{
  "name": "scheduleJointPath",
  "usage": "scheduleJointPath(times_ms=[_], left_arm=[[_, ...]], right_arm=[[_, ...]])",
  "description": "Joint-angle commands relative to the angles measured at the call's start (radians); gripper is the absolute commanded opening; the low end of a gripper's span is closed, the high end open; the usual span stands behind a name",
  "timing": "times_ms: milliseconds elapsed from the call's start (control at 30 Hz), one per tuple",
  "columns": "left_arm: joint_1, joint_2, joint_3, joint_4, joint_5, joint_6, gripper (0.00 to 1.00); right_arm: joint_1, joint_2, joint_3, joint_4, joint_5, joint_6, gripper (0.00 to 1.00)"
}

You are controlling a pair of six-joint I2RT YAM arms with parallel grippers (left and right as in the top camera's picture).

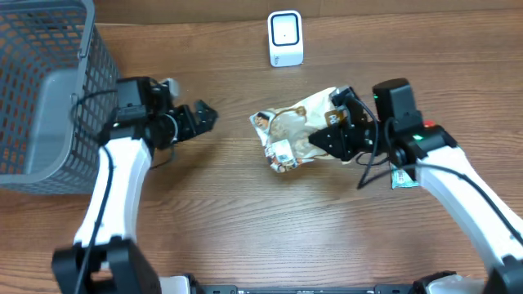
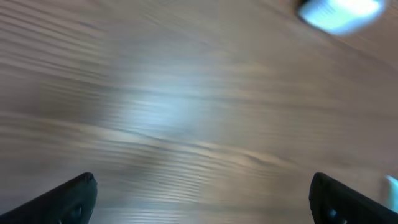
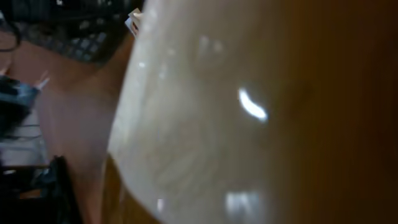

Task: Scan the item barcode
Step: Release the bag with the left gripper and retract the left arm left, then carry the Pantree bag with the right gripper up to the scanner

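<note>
Overhead: you're at the pick-and-present step. The right gripper (image 1: 333, 122) is clamped on the right end of the snack packet (image 1: 290, 129), which is held in the air above mid-table, just near of the white scanner (image 1: 285, 38) and a little to its right. The left gripper (image 1: 200, 117) is spread wide and holds nothing, in motion left of the packet and apart from it, beside the grey basket (image 1: 41, 98). The packet is crumpled, cream with brown print. A small white patch at its near-left corner may be the barcode, but I can't confirm that.

Left wrist: blurred. Both fingertips (image 2: 74, 198) sit at the bottom corners, far apart, with only bare table (image 2: 186, 124) between them. The scanner is a pale smear top right.

Right wrist: blurred. Glossy cream film fills most of the frame, so the packet is right up against the fingers. No code is readable.

Next move, my read: carry the packet a short way toward the scanner, and turn it so the code faces the scanner window. The film is limp and shiny, so expect sag and glare.
</note>
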Motion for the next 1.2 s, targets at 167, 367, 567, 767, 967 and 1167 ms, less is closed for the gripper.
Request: scheduleJointPath(times_ms=[167, 367, 567, 767, 967, 1167], left_arm=[[0.000, -0.077, 0.020, -0.026, -0.476, -0.080, 1.00], [-0.001, -0.077, 0.020, -0.026, -0.472, -0.080, 1.00], [-0.001, -0.077, 0.020, -0.027, -0.472, -0.080, 1.00], [-0.001, -0.077, 0.020, -0.028, -0.471, -0.080, 1.00], [-0.001, -0.077, 0.020, -0.028, -0.471, -0.080, 1.00], [-0.001, -0.077, 0.020, -0.028, -0.471, -0.080, 1.00]], right_arm=[[0.001, -0.169, 0.039, -0.002, 0.264, -0.113, 0.04], [0.001, -0.165, 0.135, -0.028, 0.270, -0.113, 0.03], [0.001, -0.068, 0.449, -0.261, 0.369, -0.129, 0.03], [0.001, 0.113, 0.816, -0.491, 0.430, -0.184, 0.03], [0.012, 0.211, 0.891, -0.453, 0.434, -0.246, 0.03], [0.076, 0.308, 0.891, -0.330, 0.505, -0.427, 0.06]])
